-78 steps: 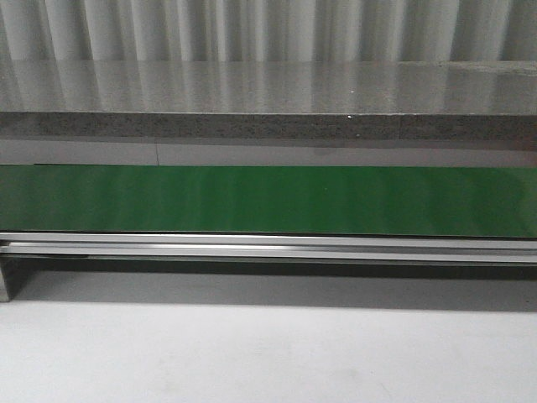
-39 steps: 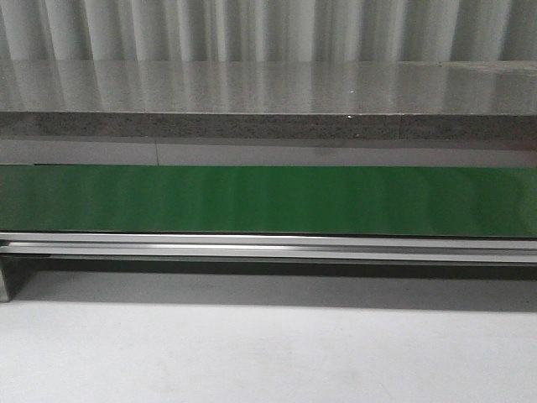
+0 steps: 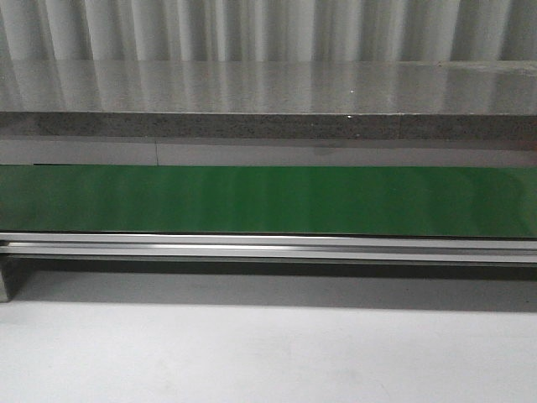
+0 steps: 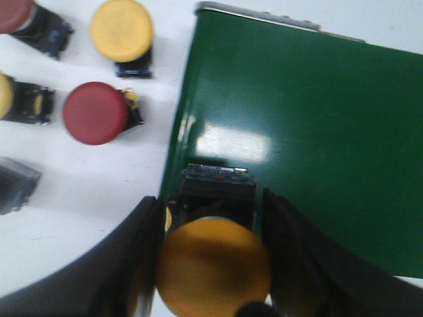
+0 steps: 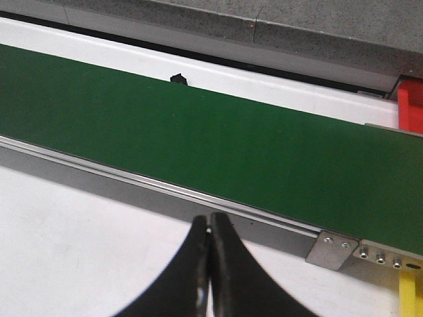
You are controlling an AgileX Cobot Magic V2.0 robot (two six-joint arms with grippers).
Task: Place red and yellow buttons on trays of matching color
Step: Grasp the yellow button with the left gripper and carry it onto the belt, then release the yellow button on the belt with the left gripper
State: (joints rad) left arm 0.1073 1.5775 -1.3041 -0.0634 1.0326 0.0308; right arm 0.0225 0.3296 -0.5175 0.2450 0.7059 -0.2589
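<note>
In the left wrist view my left gripper (image 4: 211, 201) is shut on a yellow button (image 4: 213, 264) with a black base, held over the near edge of the green conveyor belt (image 4: 297, 119). On the white table beside the belt lie a red button (image 4: 96, 112), a yellow button (image 4: 122, 30) and further buttons at the frame edge. My right gripper (image 5: 211, 221) is shut and empty above the white table, just in front of the belt's metal rail (image 5: 165, 191). A red tray corner (image 5: 411, 105) shows beyond the belt's end. Neither gripper shows in the front view.
The front view shows only the green belt (image 3: 268, 200), its aluminium rail (image 3: 268, 248) and a grey stone ledge (image 3: 268, 126) behind. A yellow strip (image 5: 410, 297) sits below the belt's end bracket (image 5: 334, 247). A dark block (image 4: 16, 185) lies on the table.
</note>
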